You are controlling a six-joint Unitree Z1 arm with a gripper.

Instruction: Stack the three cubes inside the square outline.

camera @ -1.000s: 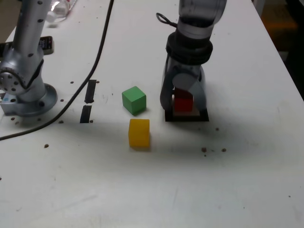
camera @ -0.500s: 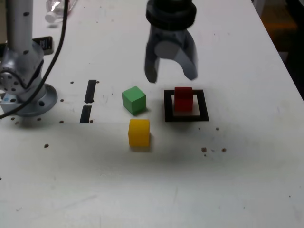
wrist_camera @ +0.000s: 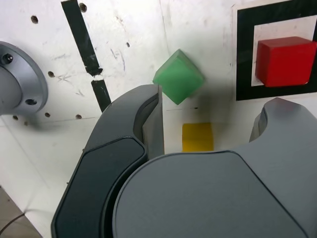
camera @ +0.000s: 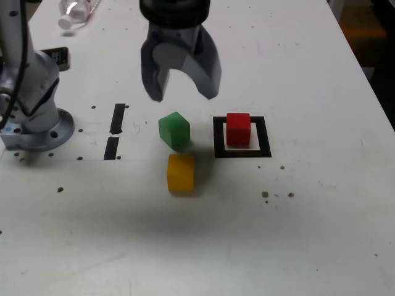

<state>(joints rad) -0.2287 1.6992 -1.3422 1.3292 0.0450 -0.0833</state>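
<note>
The red cube (camera: pixel 238 128) (wrist_camera: pixel 285 60) stands alone inside the black square outline (camera: pixel 264 142) (wrist_camera: pixel 244 54). To the exterior view's left of it sits the green cube (camera: pixel 174 130) (wrist_camera: pixel 179 77), turned corner-on, and in front of that the yellow cube (camera: pixel 181 172) (wrist_camera: pixel 197 136). My gripper (camera: pixel 183 94) (wrist_camera: pixel 210 116) hangs open and empty in the air above the green cube, well off the table. In the wrist view both the green and yellow cubes show between its spread fingers (wrist_camera: pixel 148 119).
The arm's grey base (camera: pixel 34 117) is bolted at the exterior view's left. Two short black strips (camera: pixel 115 129) lie between it and the cubes. A bottle (camera: pixel 77 12) and a small dark device (camera: pixel 58 57) lie at the far left.
The gripper let go of the red cube in the outline, opened, rose, and swung toward the exterior view's left, to above the green cube. No cube moved.
</note>
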